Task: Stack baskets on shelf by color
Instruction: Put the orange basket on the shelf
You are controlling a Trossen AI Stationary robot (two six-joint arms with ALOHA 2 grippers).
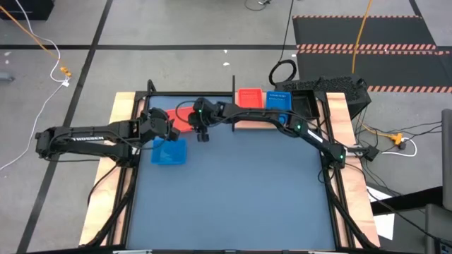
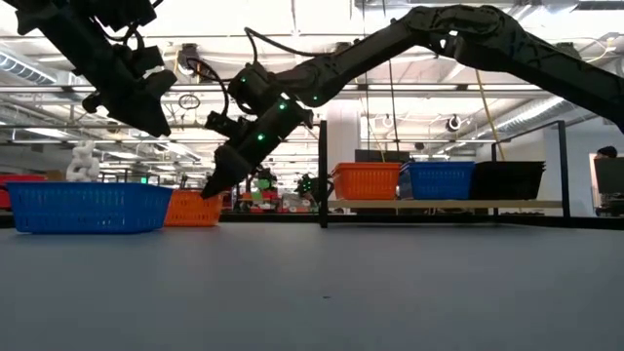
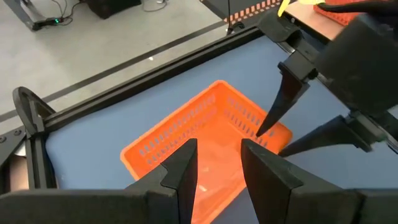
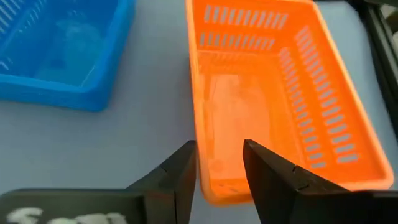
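While poised over the table's far left part, right gripper (image 4: 219, 174) open, fingers astride one rim of loose orange basket (image 4: 280, 93); left gripper (image 3: 219, 167) released, raised over same basket (image 3: 205, 143). Loose blue basket (image 1: 169, 151) just beside, on blue tabletop (image 1: 240, 190). On shelf (image 1: 247, 124): orange basket (image 1: 249, 97), blue basket (image 1: 278, 101), black basket (image 2: 507, 180) side by side

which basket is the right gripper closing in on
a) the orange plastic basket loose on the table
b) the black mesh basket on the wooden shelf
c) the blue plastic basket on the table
a: the right gripper straddles the wall of the orange plastic basket, fingers open; the blue plastic basket sits aside.
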